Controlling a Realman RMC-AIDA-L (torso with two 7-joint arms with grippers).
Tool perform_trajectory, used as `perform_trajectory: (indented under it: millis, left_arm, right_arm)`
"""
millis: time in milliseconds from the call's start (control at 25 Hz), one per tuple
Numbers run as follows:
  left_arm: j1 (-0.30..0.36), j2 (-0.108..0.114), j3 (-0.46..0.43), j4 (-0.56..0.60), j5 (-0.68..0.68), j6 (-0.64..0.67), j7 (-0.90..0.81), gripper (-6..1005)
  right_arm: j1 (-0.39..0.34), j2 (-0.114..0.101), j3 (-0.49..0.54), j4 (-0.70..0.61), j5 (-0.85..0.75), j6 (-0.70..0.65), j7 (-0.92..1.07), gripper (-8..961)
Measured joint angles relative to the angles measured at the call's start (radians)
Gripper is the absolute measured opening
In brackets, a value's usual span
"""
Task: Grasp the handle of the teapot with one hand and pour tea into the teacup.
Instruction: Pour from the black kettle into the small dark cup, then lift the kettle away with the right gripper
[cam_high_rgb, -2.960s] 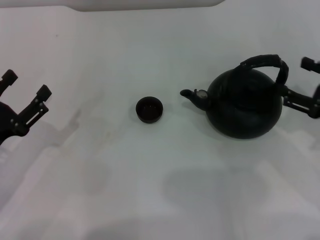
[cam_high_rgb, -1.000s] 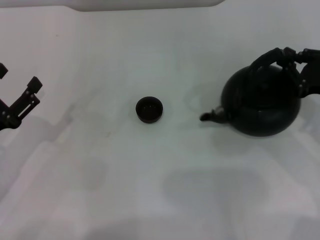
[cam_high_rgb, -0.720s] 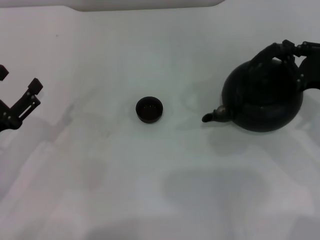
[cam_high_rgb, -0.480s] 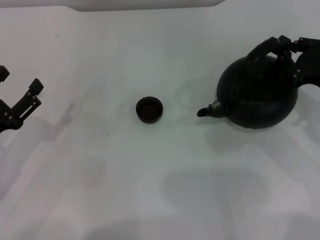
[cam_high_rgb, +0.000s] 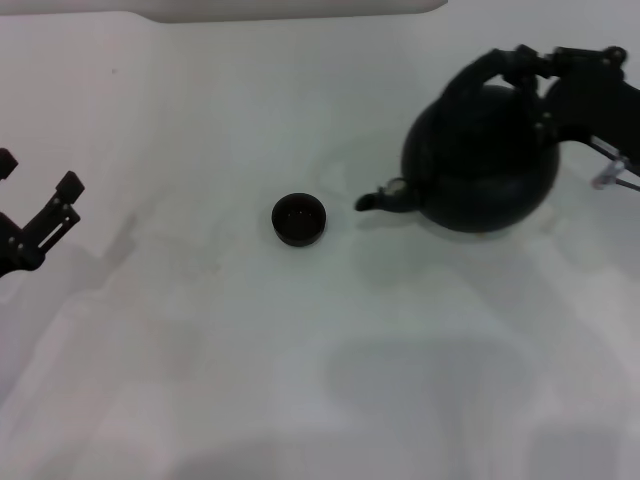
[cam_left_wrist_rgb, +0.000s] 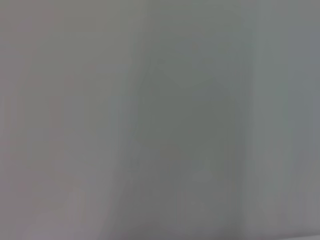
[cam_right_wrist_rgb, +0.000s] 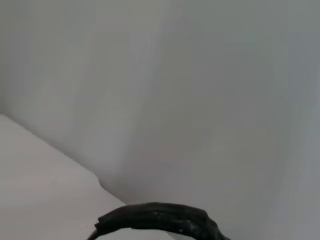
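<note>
The large matte-black teapot (cam_high_rgb: 480, 165) hangs lifted at the right of the head view, its short spout (cam_high_rgb: 375, 199) pointing left and tipped slightly down. My right gripper (cam_high_rgb: 540, 65) is shut on the black arched handle (cam_high_rgb: 490, 66) at its right end. Part of the handle also shows in the right wrist view (cam_right_wrist_rgb: 157, 220). The small dark teacup (cam_high_rgb: 299, 219) stands upright on the white table, a little left of the spout tip. My left gripper (cam_high_rgb: 35, 200) is open and empty at the far left edge.
The white table (cam_high_rgb: 300, 350) stretches all around the cup, with soft shadows on it. A pale raised edge (cam_high_rgb: 290, 8) runs along the back. The left wrist view shows only a plain grey surface.
The teapot has been lifted off the table by its handle and carried left toward the cup, its spout now close to it. The left arm has barely moved.
</note>
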Motion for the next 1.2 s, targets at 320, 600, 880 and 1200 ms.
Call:
perform_trajectory:
  millis: [320, 600, 880, 1200]
  left_arm:
    - [0.003, 0.001, -0.001, -0.011, 0.002, 0.016, 0.001, 860]
    - [0.004, 0.001, -0.001, -0.013, 0.001, 0.018, 0.001, 859]
    - [-0.004, 0.001, -0.001, -0.013, 0.001, 0.029, 0.001, 859]
    - [-0.004, 0.002, -0.024, -0.013, 0.005, 0.031, 0.001, 859]
  right_arm:
    - [0.009, -0.002, -0.132, 0.112, -0.006, -0.201, -0.033, 125]
    - [0.004, -0.003, -0.210, 0.172, -0.009, -0.333, -0.064, 124]
    - [0.001, -0.005, -0.306, 0.232, -0.010, -0.461, -0.116, 119]
    - [0.008, -0.005, -0.396, 0.283, -0.011, -0.607, -0.157, 113]
